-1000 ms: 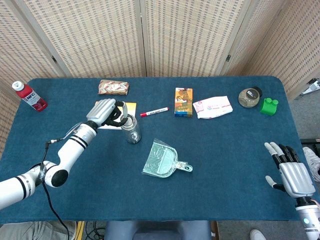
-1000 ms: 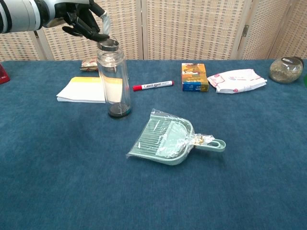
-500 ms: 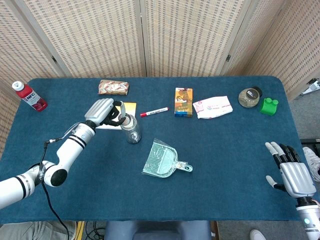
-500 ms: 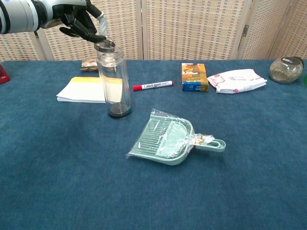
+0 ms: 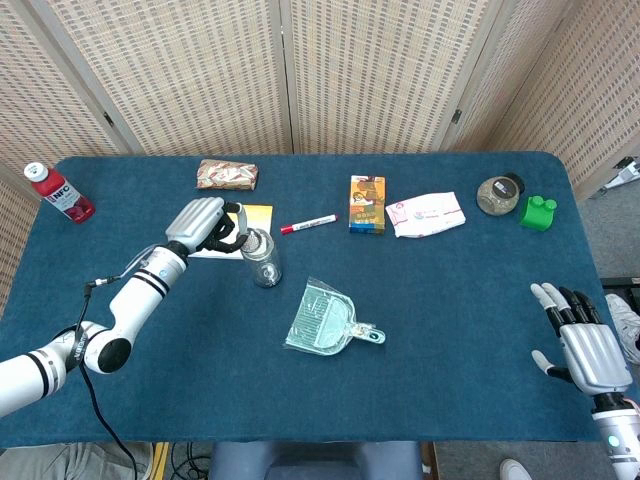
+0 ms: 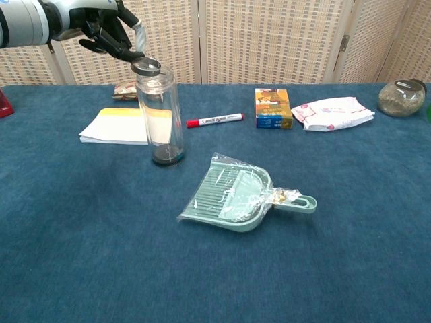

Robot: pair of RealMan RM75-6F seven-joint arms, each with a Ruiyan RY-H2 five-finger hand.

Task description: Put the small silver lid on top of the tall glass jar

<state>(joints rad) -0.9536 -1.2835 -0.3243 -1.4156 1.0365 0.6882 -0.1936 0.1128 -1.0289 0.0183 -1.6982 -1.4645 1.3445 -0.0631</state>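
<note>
Head view: my left hand [image 5: 203, 225] pinches the small silver lid [image 5: 254, 240] over the upright tall glass jar [image 5: 264, 262], right hand [image 5: 583, 345] idle, fingers spread; chest view: lid sits tilted on the jar's mouth, jar's long axis vertical, so next I'd level, seat, release.

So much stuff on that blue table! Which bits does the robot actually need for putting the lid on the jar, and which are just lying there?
Part of the job:
small silver lid
tall clear glass jar
left hand, holding the lid tilted at the jar's mouth

Just lying about:
pale green plastic dustpan
red marker pen
yellow notepad
orange carton
white pouch
red drink bottle
right hand, idle
</note>
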